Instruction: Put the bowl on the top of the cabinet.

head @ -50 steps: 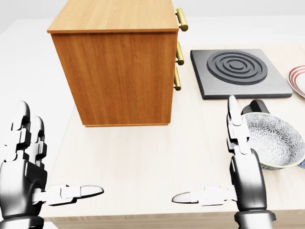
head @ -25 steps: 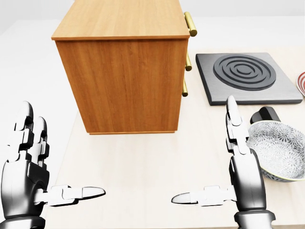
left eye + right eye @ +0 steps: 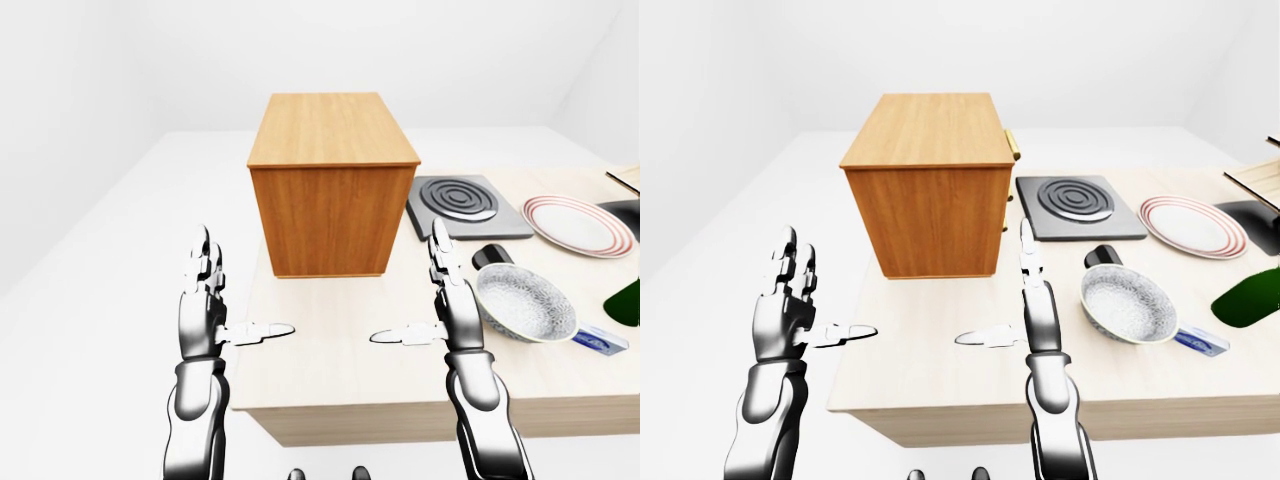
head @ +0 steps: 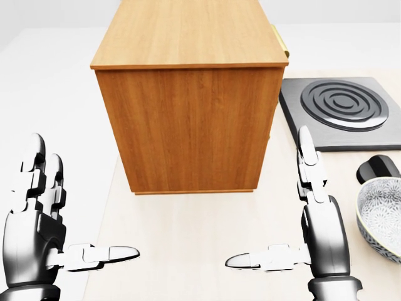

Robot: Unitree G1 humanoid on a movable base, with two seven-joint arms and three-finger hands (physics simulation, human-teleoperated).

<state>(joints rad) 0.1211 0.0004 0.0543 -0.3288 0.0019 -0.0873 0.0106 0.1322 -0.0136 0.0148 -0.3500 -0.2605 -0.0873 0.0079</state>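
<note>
The patterned bowl sits on the light wooden table, at the right edge of the head view. The wooden cabinet stands upright at top centre, its flat top bare. My right hand is open and empty, fingers up and thumb pointing left, just left of the bowl and apart from it. My left hand is open and empty at the lower left, over the table's left edge, below and left of the cabinet.
A dark hob plate lies right of the cabinet. A black cup stands just above the bowl. A red-rimmed plate, a green bottle and a small blue item are farther right. The table's near edge runs below my hands.
The whole picture has shifted right, so the camera has moved left. The cabinet now sits centred and the bowl at the right edge. Both hands keep the same open pose.
</note>
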